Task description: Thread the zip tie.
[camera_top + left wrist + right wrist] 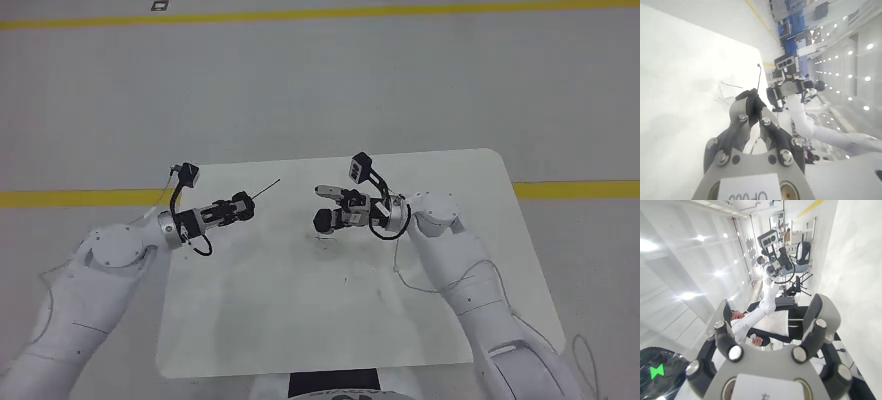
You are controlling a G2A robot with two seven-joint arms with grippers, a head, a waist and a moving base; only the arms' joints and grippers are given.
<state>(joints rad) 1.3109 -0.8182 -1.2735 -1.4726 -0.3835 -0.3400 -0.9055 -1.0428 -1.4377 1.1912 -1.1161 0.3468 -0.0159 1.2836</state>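
Observation:
A thin black zip tie (pixel 265 191) sticks out from my left gripper (pixel 247 205), which is shut on one end of it above the white table's left half. In the left wrist view the tie (pixel 759 77) rises from the closed fingertips (pixel 745 94) with a small bend at its free tip. My right gripper (pixel 321 206) hangs a short way to the right, facing the tie's free end, open and holding nothing. In the right wrist view its fingers (pixel 817 306) stand wide apart, and the left gripper (pixel 781 261) shows farther off.
The white table (pixel 300 320) has rounded corners, and both arms hover over its far half. Grey floor with yellow lines (pixel 90 198) surrounds it. The right gripper (pixel 775 95) sits close beyond the tie in the left wrist view.

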